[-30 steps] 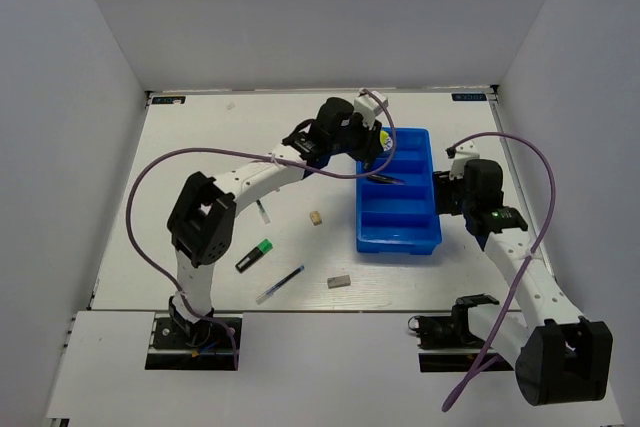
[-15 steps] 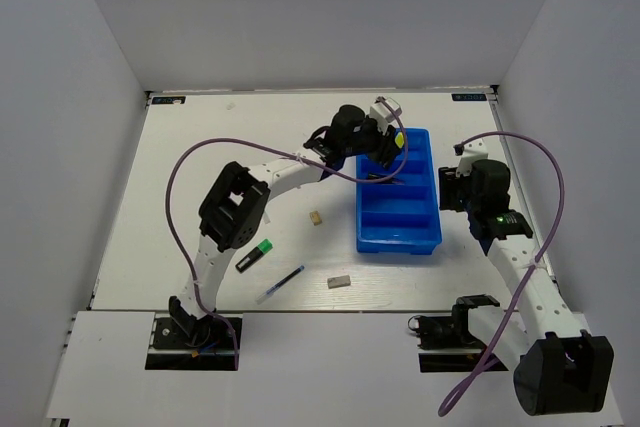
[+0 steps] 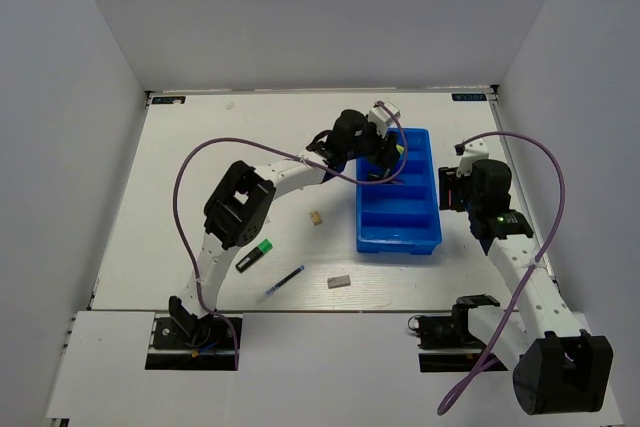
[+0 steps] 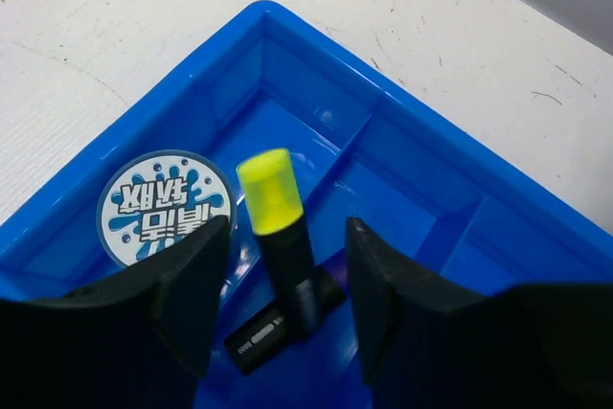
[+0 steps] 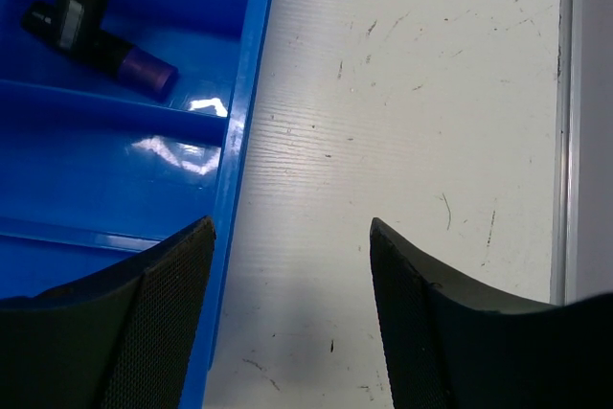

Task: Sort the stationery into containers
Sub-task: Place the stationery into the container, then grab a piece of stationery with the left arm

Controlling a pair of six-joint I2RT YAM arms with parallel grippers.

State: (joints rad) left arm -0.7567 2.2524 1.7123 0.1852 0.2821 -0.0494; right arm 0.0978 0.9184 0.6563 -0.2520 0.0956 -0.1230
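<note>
blue tray (image 4: 192, 56), blue-white disc (image 4: 165, 208), yellow highlighter (image 4: 284, 251) over purple highlighter (image 5: 117, 53)

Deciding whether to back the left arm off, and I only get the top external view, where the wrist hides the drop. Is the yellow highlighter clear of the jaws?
Observer: Yes. In the left wrist view the left gripper is open, with a gap showing on each side of the yellow highlighter.
Operator: Is it lying flat in its compartment?
Observer: No. It sits tilted, cap end up, with its lower body resting across the purple-ended highlighter that lies in the tray.
</note>
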